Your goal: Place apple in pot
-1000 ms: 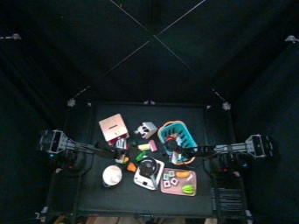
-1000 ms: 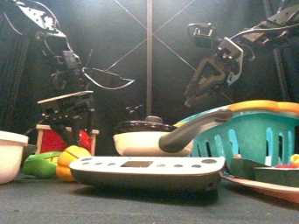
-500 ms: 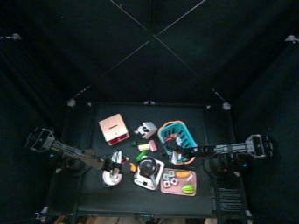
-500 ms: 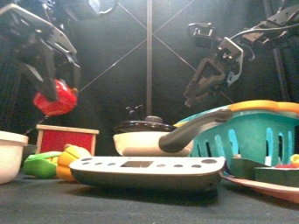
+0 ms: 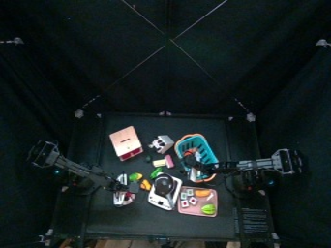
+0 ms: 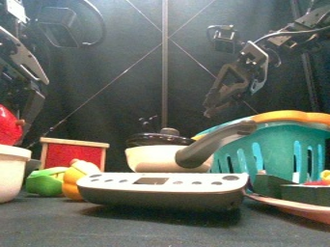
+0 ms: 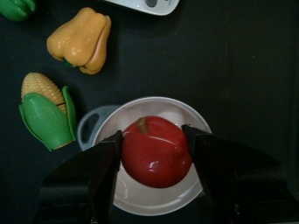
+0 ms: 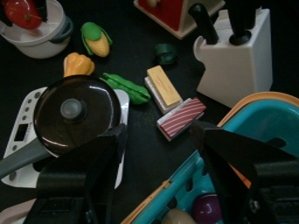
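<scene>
My left gripper (image 7: 156, 153) is shut on the red apple (image 7: 156, 150) and holds it right over the small white pot (image 7: 138, 203). In the front view the apple (image 6: 7, 125) hangs just above the pot's rim (image 6: 12, 154) at the far left. In the top view the left gripper (image 5: 123, 196) is over the pot at the table's front left. The right wrist view shows the pot (image 8: 44, 40) with the apple (image 8: 24, 11) above it. My right gripper (image 8: 163, 188) is open and empty, high over the teal basket (image 8: 263, 131).
A yellow pepper (image 7: 79, 39) and a corn cob (image 7: 45, 109) lie close to the pot. A white scale (image 6: 161, 188), a lidded pan (image 8: 73, 109), a knife block (image 8: 233, 52), the pink box (image 5: 126, 141) and a food tray (image 5: 198, 201) crowd the table.
My left arm has carried the apple left and slightly up, from low near the pink box to just above the pot. The right arm has not moved.
</scene>
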Motion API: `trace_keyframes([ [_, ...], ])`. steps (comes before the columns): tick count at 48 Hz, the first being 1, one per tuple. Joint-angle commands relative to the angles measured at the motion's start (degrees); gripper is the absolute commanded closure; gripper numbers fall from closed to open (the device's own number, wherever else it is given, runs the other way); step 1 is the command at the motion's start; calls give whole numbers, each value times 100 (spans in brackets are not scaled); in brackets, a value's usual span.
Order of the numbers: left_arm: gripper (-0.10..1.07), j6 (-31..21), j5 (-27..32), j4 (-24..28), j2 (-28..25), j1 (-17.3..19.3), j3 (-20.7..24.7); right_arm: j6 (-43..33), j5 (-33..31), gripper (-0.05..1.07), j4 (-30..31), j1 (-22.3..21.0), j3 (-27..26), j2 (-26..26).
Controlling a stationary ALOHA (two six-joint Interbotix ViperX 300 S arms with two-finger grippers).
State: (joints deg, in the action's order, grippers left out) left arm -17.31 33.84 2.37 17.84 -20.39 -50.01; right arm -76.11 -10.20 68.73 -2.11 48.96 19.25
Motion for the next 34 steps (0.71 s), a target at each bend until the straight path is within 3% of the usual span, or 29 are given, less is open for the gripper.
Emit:
trace_keyframes([
  [1, 16, 0, -149, -26, 53, 0, 0, 9, 18, 10, 9, 0, -123, 79],
  [15, 1, -9, -193, -149, 70, 53, -62, 9, 26, 10, 18, 0, -132, 79],
  [34, 0, -9, -176, 79, 387, 360, -97, 9, 18, 10, 9, 0, -132, 79],
])
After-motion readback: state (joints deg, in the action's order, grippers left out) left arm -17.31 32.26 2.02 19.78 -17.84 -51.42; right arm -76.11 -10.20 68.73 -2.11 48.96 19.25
